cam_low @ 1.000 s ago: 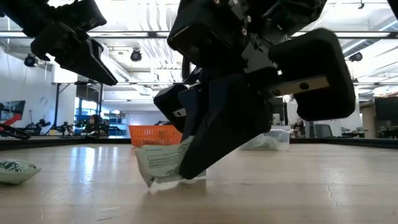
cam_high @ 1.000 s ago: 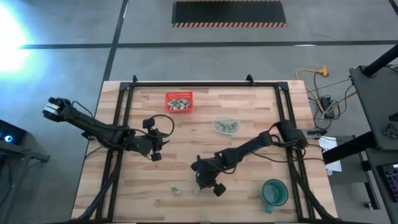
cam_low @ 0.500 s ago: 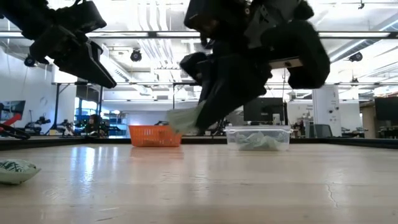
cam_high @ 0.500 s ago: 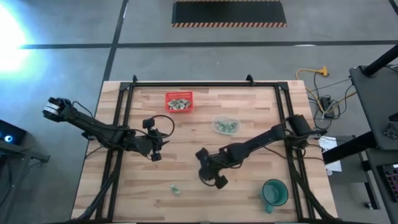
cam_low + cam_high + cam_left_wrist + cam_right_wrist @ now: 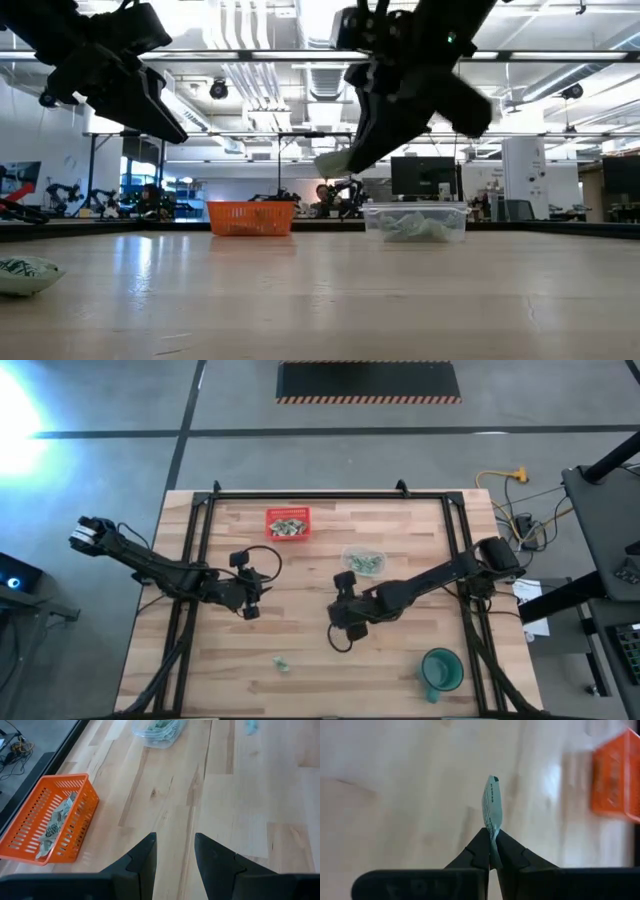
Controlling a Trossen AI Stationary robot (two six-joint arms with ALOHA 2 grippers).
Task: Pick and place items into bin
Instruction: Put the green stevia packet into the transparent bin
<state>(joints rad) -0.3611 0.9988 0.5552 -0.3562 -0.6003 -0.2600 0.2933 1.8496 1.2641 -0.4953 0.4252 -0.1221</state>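
Now pale green packet (image 5: 492,812) pinched upright between right tool (image 5: 492,851) tips.

Overhead and table-level cameras share the orange basket (image 5: 288,523); wrist cameras look close.

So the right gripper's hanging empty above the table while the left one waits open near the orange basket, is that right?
Not quite: the right gripper is not empty. It is shut on a pale green packet, as the right wrist view shows. The left gripper does wait open near the orange basket.
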